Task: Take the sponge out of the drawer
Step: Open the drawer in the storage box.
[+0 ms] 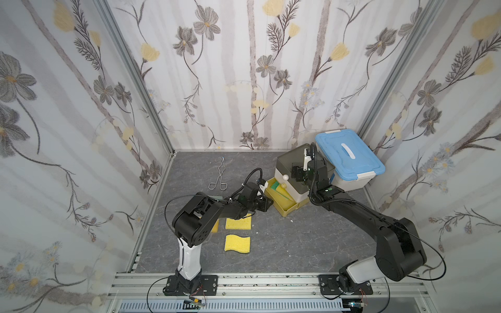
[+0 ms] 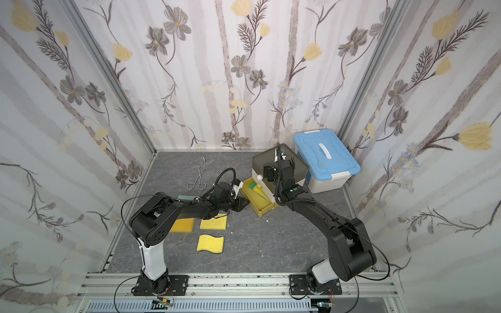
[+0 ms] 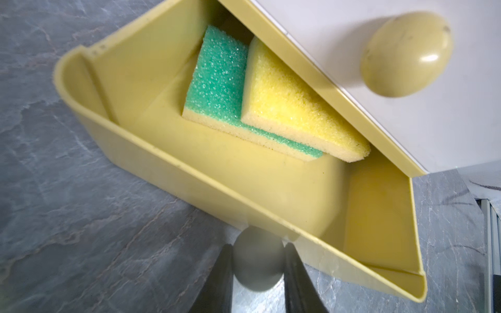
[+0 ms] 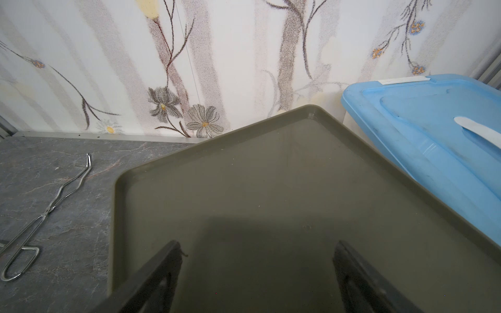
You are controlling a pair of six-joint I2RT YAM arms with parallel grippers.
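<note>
Sponges lie stacked in the open yellow drawer (image 3: 244, 184): a yellow sponge (image 3: 292, 108) rests on a green-topped sponge (image 3: 217, 81), both at the drawer's inner end, partly under the white drawer front above (image 3: 339, 40). We see the left jaws closed on the drawer knob (image 3: 257, 260), so they and the left arm (image 1: 227, 208) stand at the drawer's front. The right jaws hang spread wide over the olive top of the cabinet (image 4: 271, 189), gripping nothing. On the worktop (image 1: 298, 244) by the left arm lie three loose yellow sponges (image 1: 238, 223). Metal tongs (image 1: 218, 176) lie farther back, and a blue-lidded box (image 1: 349, 157) stands just beside the cabinet.
</note>
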